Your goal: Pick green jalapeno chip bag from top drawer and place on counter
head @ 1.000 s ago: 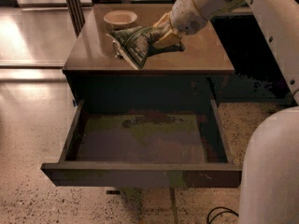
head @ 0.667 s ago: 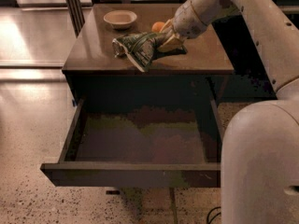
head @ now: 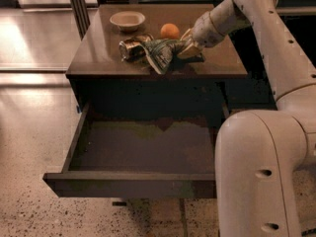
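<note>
Gripper (head: 186, 48) position: low over the right half of the counter (head: 97, 53), at the end of the white arm (head: 223, 18) that reaches in from the upper right. Its jaws are closed on the right end of the green chip bag (head: 159, 53) — the crumpled foil is pinched between them.

Bag location: on the counter side, not in the drawer (head: 143, 147). It lies across the middle of the top, with its lower corner pointing toward the front edge. Whether its weight rests on the surface or hangs from the grip cannot be told.

Neighbouring items on the counter:
- crushed can (head: 129, 47), shiny, just beside the bag's left end, touching or nearly so
- orange (head: 170, 31), just behind the bag and close to the gripper
- pale bowl (head: 127, 19), near the rear left, apart from the bag

Drawer condition: pulled fully out below the counter, flat bottom bare and dark, front panel (head: 128, 184) nearest the camera.

White robot body (head: 256, 172) fills the lower right — it hides the drawer's right front corner. Pale speckled floor (head: 29, 132) lies to the left.
</note>
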Controlling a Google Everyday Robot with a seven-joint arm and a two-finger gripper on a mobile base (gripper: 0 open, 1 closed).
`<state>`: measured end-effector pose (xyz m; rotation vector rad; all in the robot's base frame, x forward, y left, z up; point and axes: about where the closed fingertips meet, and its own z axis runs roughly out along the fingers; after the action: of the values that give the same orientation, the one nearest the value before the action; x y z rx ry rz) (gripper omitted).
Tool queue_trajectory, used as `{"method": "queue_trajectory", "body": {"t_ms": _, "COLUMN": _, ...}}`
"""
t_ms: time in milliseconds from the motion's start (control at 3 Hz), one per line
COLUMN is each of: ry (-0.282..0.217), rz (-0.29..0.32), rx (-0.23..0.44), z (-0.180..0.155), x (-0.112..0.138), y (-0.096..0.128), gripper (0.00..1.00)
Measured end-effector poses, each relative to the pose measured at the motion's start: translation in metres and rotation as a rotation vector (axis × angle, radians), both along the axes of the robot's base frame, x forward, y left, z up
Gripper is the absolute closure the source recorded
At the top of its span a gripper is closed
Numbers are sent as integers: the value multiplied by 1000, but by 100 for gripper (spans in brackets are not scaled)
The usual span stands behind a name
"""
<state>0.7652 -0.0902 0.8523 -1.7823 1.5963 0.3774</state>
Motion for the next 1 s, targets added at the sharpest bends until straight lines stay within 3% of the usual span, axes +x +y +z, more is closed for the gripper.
{"method": "queue_trajectory", "body": {"t_ms": 333, "ry": -11, "rz": -76, "rx": -13, "z": -12, "x": 18, "y": -25, "gripper": 100}}
{"method": "queue_trajectory", "body": {"t_ms": 667, "ry": -14, "rz": -77, "rx": -13, "z": -11, "x": 20, "y": -25, "gripper": 100}}
{"method": "queue_trajectory", "body": {"t_ms": 1000, "ry": -14, "rz": -77, "rx": -13, "z": -11, "x": 20, "y": -25, "gripper": 81}}
